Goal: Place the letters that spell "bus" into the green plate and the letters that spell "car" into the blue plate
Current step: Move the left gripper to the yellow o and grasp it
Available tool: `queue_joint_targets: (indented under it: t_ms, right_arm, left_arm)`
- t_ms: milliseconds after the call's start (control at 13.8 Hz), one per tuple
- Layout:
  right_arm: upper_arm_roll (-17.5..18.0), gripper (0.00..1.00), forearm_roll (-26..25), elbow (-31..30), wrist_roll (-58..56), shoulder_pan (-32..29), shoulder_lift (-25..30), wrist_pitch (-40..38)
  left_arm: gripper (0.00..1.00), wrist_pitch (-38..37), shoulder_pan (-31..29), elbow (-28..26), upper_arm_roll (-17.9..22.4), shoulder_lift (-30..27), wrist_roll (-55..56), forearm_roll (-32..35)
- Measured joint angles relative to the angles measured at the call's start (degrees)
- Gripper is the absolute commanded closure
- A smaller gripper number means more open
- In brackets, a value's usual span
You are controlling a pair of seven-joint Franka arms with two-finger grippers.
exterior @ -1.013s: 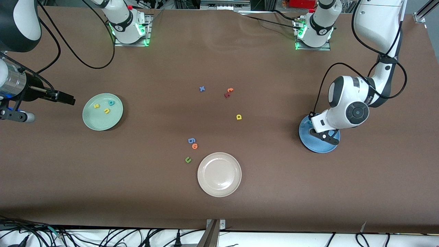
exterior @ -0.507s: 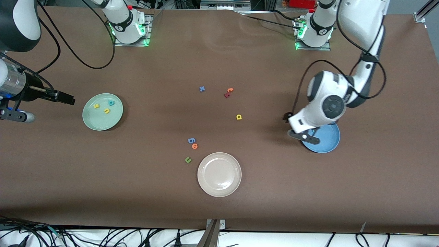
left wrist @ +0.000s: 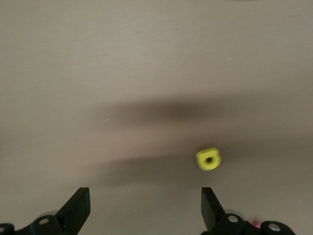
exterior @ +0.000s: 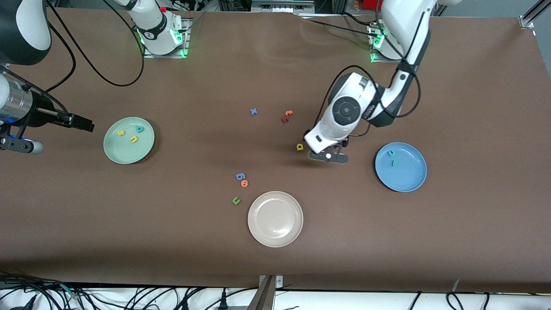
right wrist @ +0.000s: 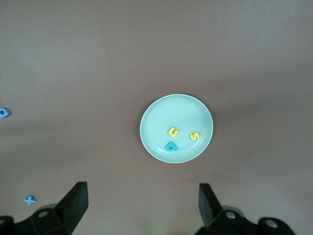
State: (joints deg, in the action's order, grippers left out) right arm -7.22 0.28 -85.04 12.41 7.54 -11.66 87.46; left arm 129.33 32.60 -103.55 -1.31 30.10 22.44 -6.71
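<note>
The brown table (exterior: 275, 267) carries everything. The left arm reaches in from its base at the table's top edge, and the left gripper (exterior: 328, 156) hangs low over the middle of the table with its fingers (left wrist: 78, 210) spread wide and nothing between them. The right arm waits high at its own end of the table; the right gripper (right wrist: 139, 208) hovers over bare table beside the green plate, jaws apart and empty.

Three plates sit on the table. The green plate (exterior: 115, 150) lies toward the right arm's end, well in from the edges. The blue plate (exterior: 409, 176) lies toward the left arm's end. The cream-white plate (exterior: 275, 219) sits at the middle, nearest of the three to the front camera.

Then the foam letters. In the green plate lie the teal "b" (exterior: 139, 128), the yellow "u" (exterior: 134, 139) and the yellow "s" (exterior: 121, 133) — close together, not touching. In the blue plate lie the teal "c" (exterior: 391, 153) and the teal "r" (exterior: 394, 162), the "r" near the plate's middle and the "c" farther toward the bases. The yellow "a" (exterior: 300, 147) lies on the bare table just beside the left gripper, toward the right arm's end from it — apart from the fingers in the left wrist view.

Loose on the table: a blue "x" (exterior: 253, 111), an orange letter (exterior: 289, 113) touching a dark red one (exterior: 284, 119), a blue letter (exterior: 240, 176) with an orange "o" (exterior: 244, 183) just beside it, and a green "u" (exterior: 236, 200) near the cream-white plate.
</note>
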Motion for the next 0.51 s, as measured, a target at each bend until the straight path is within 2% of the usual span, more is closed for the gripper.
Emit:
queue_joint_targets:
  t_ms: [289, 507]
  right_arm:
    - [0.0, 0.00, 0.0, 0.0, 0.0, 0.0, 0.0, 0.0]
    - [-0.1, 0.00, 0.0, 0.0, 0.0, 0.0, 0.0, 0.0]
  left_arm:
    - [0.00, 8.1, 2.9, 0.6, -0.2, 4.8, 7.7, -0.5]
    - [0.00, 10.0, 3.1, 0.9, -0.1, 6.5, 10.1, -0.6]
